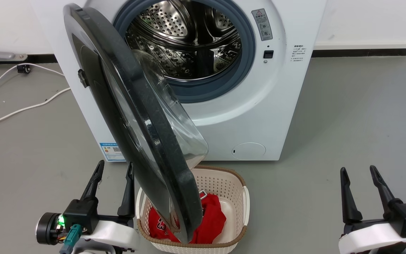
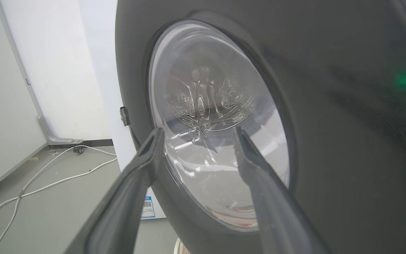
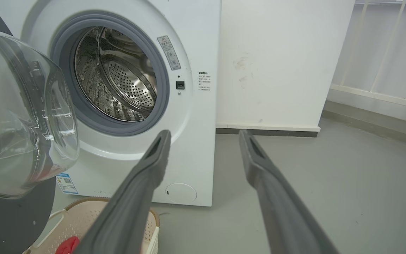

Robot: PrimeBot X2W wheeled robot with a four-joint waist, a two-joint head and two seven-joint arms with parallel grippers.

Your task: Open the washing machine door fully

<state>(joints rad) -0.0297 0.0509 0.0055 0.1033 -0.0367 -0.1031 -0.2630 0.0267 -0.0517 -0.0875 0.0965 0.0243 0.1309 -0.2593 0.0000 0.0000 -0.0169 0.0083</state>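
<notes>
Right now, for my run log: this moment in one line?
washing machine door part open, over basket | left claw open, facing its outer side | right claw open, empty

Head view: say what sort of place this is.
Likely a laundry corner of a plain room: a white front-loading washer with the washing machine door swung out, a laundry basket holding a red garment, bare grey floor.

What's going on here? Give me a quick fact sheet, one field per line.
door: black, partly open, not fully
drum: steel, uncovered
basket: on floor below door, holds red garment
left gripper: open, facing door's outer side
right gripper: open, above floor, apart from machine
</notes>
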